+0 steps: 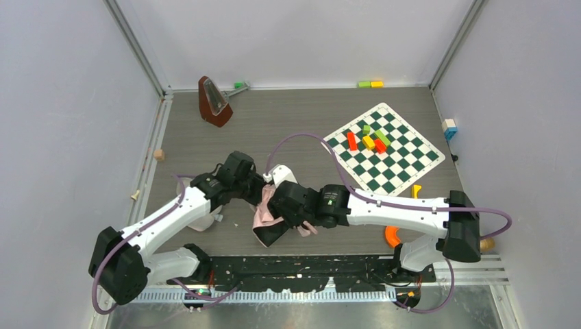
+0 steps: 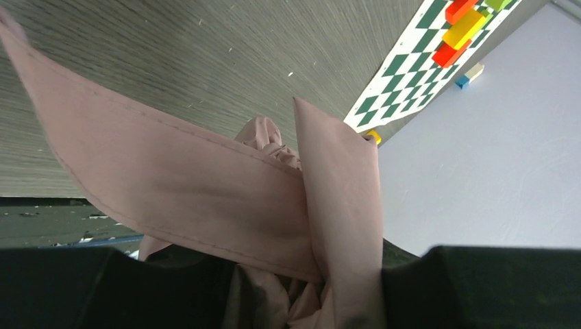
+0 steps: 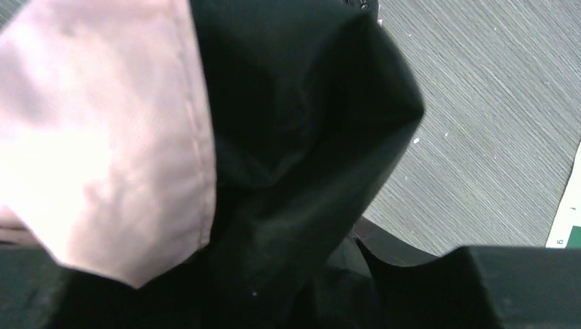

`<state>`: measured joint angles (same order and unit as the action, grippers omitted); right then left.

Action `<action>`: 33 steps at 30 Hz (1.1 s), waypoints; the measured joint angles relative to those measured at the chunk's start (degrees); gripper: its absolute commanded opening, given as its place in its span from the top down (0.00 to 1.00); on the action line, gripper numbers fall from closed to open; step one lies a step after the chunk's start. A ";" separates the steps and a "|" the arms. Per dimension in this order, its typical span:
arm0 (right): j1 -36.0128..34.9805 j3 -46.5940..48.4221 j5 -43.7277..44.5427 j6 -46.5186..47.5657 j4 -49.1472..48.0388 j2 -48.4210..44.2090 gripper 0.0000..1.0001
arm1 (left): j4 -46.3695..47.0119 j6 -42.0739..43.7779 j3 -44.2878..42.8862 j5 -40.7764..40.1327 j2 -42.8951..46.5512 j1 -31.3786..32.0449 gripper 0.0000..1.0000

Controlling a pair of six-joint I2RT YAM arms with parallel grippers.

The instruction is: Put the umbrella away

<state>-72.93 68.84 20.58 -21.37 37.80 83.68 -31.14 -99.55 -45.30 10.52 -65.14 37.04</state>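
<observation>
The umbrella (image 1: 264, 218) is held folded and bunched above the grey table between the two arms, with pale pink and black fabric showing. My left gripper (image 1: 255, 179) is at its far end. In the left wrist view its jaws (image 2: 308, 295) are closed around bunched pink fabric (image 2: 205, 185), and two pink flaps spread out ahead. My right gripper (image 1: 279, 205) sits on the umbrella's right side. In the right wrist view it (image 3: 274, 295) holds black canopy (image 3: 294, 137) with a pink flap at the left. The handle and strap are hidden.
A green-and-white chequered mat (image 1: 404, 164) with several coloured blocks lies at the back right. A brown metronome (image 1: 214, 101) stands at the back left. An orange curved piece (image 1: 392, 236) lies by the right arm. Small blocks (image 1: 370, 83) sit by the back wall.
</observation>
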 measured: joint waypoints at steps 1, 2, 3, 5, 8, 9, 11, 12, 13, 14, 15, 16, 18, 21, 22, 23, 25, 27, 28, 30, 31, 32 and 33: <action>-0.11 0.00 0.33 -0.22 -0.07 0.11 0.95 | -0.02 0.17 0.11 0.09 0.04 -0.04 0.71; -0.11 -0.07 0.44 -0.39 0.02 -0.02 0.95 | 0.13 0.50 0.33 0.46 0.15 -0.04 0.57; -0.11 -0.31 0.48 -0.66 -0.02 -0.33 0.95 | 0.79 0.74 0.66 1.03 0.24 -0.04 0.45; 0.35 -1.57 -0.09 -1.40 -0.68 -1.33 0.95 | 3.30 1.40 2.05 2.51 0.28 -0.11 0.27; 3.06 -7.21 -3.41 -3.32 -4.50 -4.98 0.95 | 7.76 2.08 5.49 5.66 0.63 -0.09 0.02; 4.11 -9.64 -4.85 -4.17 -6.49 -6.51 0.95 | 9.38 2.14 6.80 6.88 0.94 -0.02 0.01; 5.97 -14.25 -7.74 -5.86 -10.36 -9.46 0.95 | 11.58 2.43 8.39 8.59 1.86 0.00 0.01; 6.84 -16.52 -9.01 -6.73 -12.48 -10.91 0.95 | 12.76 2.43 9.07 9.44 2.49 0.00 0.01; 7.45 -18.23 -9.88 -7.50 -14.14 -12.00 0.95 | 13.88 2.45 9.60 10.38 3.08 0.07 0.01; 8.28 -20.15 -10.99 -8.39 -16.28 -13.14 0.95 | 14.91 2.47 10.05 11.08 3.45 0.11 0.01; 9.01 -21.75 -12.02 -9.16 -18.36 -14.03 0.95 | 15.58 2.47 10.36 11.63 3.58 0.15 0.01; 9.60 -22.77 -12.79 -9.81 -19.87 -14.49 0.95 | 16.81 2.47 10.86 12.26 3.58 0.13 0.01; 10.23 -23.89 -14.12 -10.64 -22.36 -14.58 0.95 | 18.29 2.40 11.69 12.98 3.50 0.09 0.01; 10.54 -24.85 -15.91 -11.08 -24.63 -14.56 0.95 | 20.35 2.21 12.72 14.64 2.71 0.07 0.01; 10.54 -25.07 -16.26 -11.15 -25.14 -14.56 0.95 | 20.74 2.23 12.90 15.06 2.38 0.07 0.01; 10.62 -25.51 -16.72 -11.28 -25.97 -14.67 0.95 | 21.09 2.23 13.00 15.50 1.99 0.07 0.01; 10.80 -26.40 -17.29 -11.76 -27.23 -15.17 0.95 | 21.38 2.43 13.18 16.17 1.64 0.00 0.01; 10.86 -26.99 -17.33 -12.39 -27.71 -16.00 0.95 | 21.55 2.71 13.33 16.74 1.62 0.02 0.01; 10.86 -27.30 -17.35 -12.90 -28.20 -16.52 0.95 | 21.70 2.82 13.35 16.94 1.62 0.04 0.01; 10.95 -27.87 -17.38 -13.99 -29.14 -17.31 0.95 | 22.34 2.97 13.51 16.85 1.64 0.31 0.01; 11.04 -28.37 -17.46 -15.02 -30.01 -17.73 0.95 | 22.67 2.99 13.60 16.61 1.64 0.57 0.01; 11.10 -28.79 -17.57 -15.72 -30.56 -17.94 0.95 | 22.88 2.97 13.64 16.31 1.62 0.92 0.01; 11.13 -29.22 -17.66 -16.44 -31.28 -18.10 0.95 | 23.15 2.97 13.66 15.89 1.55 1.29 0.01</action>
<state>-61.80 39.62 2.92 -37.80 6.52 65.58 -7.99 -96.57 -31.64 26.41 -63.59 38.33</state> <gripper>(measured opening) 0.496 0.991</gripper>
